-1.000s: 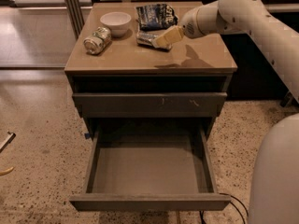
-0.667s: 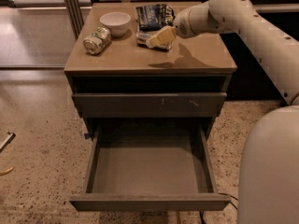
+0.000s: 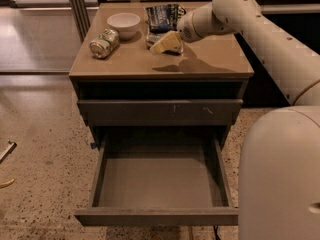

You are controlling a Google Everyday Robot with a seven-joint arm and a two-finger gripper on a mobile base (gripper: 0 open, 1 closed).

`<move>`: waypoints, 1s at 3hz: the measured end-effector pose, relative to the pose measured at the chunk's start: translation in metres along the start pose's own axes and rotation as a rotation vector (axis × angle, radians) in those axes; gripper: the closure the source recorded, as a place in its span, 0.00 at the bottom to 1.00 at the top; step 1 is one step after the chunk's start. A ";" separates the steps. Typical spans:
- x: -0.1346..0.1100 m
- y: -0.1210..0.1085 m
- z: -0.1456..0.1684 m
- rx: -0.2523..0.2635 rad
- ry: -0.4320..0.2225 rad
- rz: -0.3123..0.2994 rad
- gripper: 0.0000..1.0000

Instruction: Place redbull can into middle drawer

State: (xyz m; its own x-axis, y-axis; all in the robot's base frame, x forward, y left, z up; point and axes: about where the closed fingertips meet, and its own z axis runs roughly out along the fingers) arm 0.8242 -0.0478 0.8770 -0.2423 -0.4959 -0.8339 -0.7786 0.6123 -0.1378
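My gripper [image 3: 165, 43] hangs low over the back middle of the cabinet top [image 3: 210, 59], just in front of a dark snack bag [image 3: 162, 15]. A slim silvery shape at the gripper's left edge looks like the redbull can [image 3: 151, 37]; the gripper hides most of it. I cannot tell whether they touch. The middle drawer [image 3: 160, 181] is pulled fully open at the bottom of the cabinet, and its flat floor is bare. Its plain front [image 3: 155, 216] faces me.
A white bowl [image 3: 124, 24] stands at the back left of the top. A short green-and-white can [image 3: 104, 43] lies on its side beside it. The scratched drawer front [image 3: 160, 111] above the open drawer is closed. My arm [image 3: 270, 34] reaches in from the right.
My gripper has moved left across the cabinet top, toward the snack bag and the silvery can. The bowl, the lying can and the drawers have not moved.
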 end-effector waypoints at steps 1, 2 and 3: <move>0.003 0.006 0.015 -0.028 0.043 -0.014 0.00; 0.009 0.006 0.024 -0.036 0.076 -0.011 0.00; 0.013 0.002 0.028 -0.038 0.104 -0.005 0.00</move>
State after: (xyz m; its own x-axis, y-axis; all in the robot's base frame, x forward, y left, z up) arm 0.8356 -0.0360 0.8513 -0.2962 -0.5613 -0.7728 -0.8007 0.5870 -0.1195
